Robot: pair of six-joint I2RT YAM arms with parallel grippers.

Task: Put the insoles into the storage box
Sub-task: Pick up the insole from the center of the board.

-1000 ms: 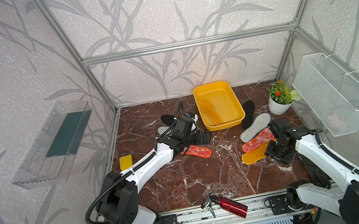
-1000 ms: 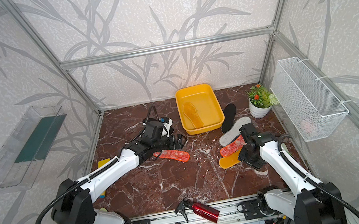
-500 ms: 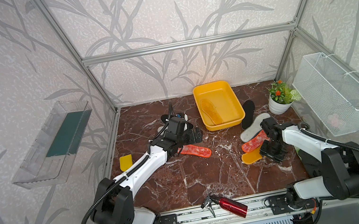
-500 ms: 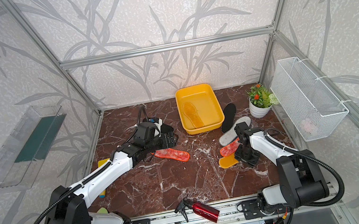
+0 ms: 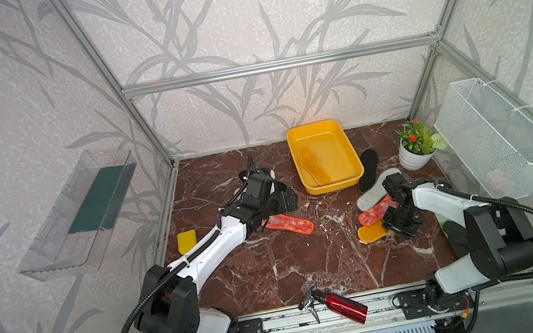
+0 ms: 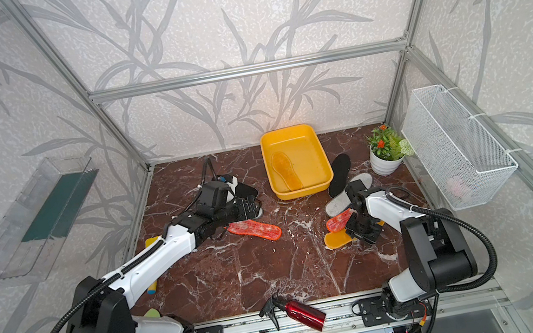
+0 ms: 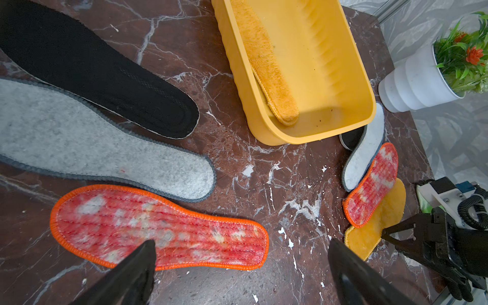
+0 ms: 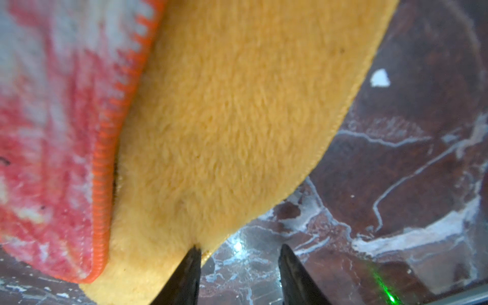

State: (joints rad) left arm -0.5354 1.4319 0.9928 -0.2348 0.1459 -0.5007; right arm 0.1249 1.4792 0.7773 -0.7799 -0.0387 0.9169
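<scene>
On the left of the marble table [image 5: 275, 266], the left gripper [image 7: 241, 244] hung with its jaws spread wide and nothing in them. One finger was over a red-orange insole [image 7: 158, 232] and the other over bare stone, apparently lined up to take that pad. Just beyond it, a grey felt insole [image 7: 92, 148] and a black insole [image 7: 92, 66] lay flat, side by side and touching.

Right of centre at the far side, the storage box [image 5: 333, 186] held a single yellow-orange insole [image 5: 314, 170], laid lengthwise along its left wall, which left room for more. To the right of the box, four pads were shingled in a fan: a second black insole [image 5: 367, 170] farthest, then a second grey felt insole [image 5: 370, 195] and a second red-orange insole [image 5: 373, 213]. Nearest, and partly under that red-orange one, was a second yellow-orange insole [image 5: 373, 233].

The right gripper [image 8: 239, 248] sat low at that pad's right edge with its jaws part-way apart and gripping nothing. One fingertip [image 8: 194, 261] was at the fuzzy rim and the other over marble. It seemed placed to nip the thin edge, the only hold a flat pad offers. With one of eight stowed, the job looked barely begun.
</scene>
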